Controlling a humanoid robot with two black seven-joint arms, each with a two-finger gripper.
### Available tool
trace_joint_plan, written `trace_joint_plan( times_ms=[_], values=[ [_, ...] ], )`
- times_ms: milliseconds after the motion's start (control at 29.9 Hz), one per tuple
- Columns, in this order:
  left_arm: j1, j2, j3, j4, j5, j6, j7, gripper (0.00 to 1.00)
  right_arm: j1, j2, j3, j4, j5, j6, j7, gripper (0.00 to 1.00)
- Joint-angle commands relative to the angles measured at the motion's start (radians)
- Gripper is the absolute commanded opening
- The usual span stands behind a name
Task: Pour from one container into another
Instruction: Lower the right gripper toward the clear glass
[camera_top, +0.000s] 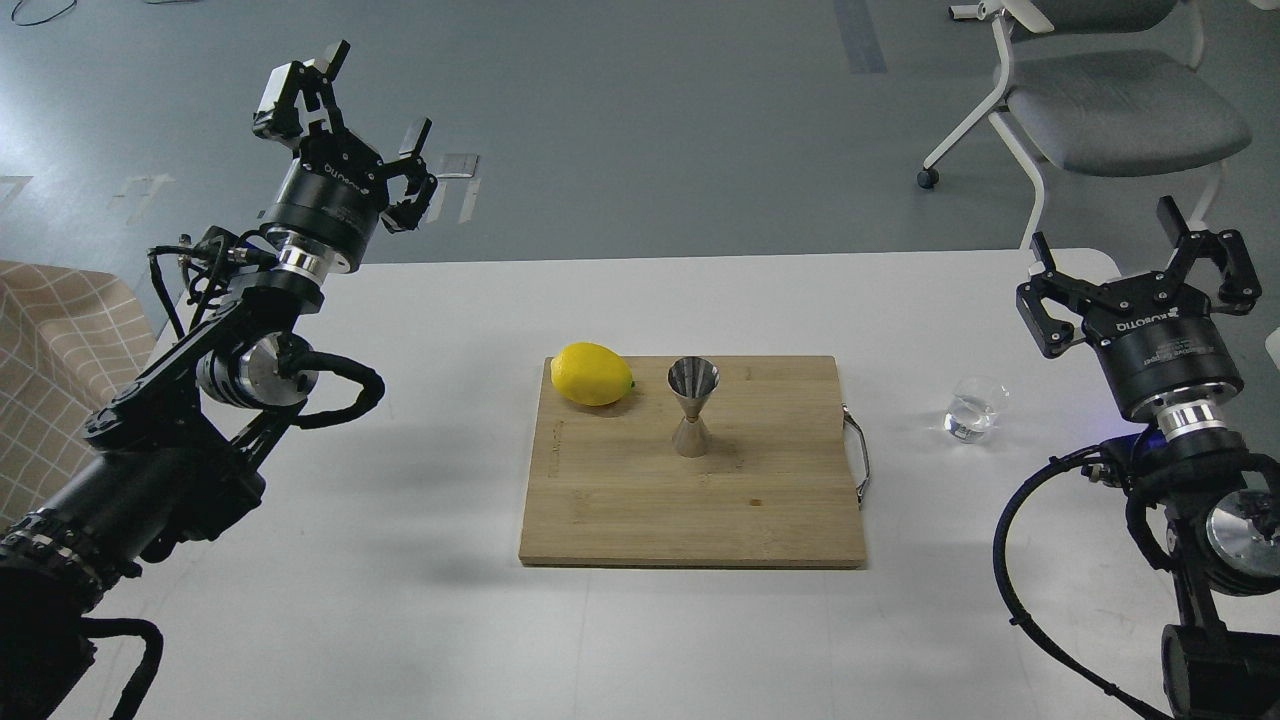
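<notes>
while both spread, right gripper (1108, 237) reads robotiq, glass cup (971, 409) nearby

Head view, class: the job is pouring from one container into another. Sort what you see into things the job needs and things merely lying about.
Needed:
- glass cup, on the table right of the board
- steel jigger, upright on the board
- right gripper, open, nearest the cup

Lying about:
- lemon
- cutting board
- office chair

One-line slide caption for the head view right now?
Both open grippers, left and right, raised; glass cup on table right of board holding jigger and lemon.
</notes>
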Motion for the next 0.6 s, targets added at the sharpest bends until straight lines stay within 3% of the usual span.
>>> trace_joint_plan(
  times_ms=[0,201,568],
  values=[
    [0.000,-0.001,0.000,0.000,0.000,0.001,0.000,0.98,-0.033,0.000,0.000,0.050,0.000,-0.103,0.001,1.00],
    [0.002,-0.006,0.000,0.000,0.000,0.001,0.000,0.98,-0.129,0.000,-0.003,0.130,0.034,-0.151,0.001,0.99],
    [0.016,-0.006,0.000,0.000,0.000,0.001,0.000,0.98,-0.232,0.000,-0.015,0.139,0.134,-0.149,-0.001,0.99]
  ],
)
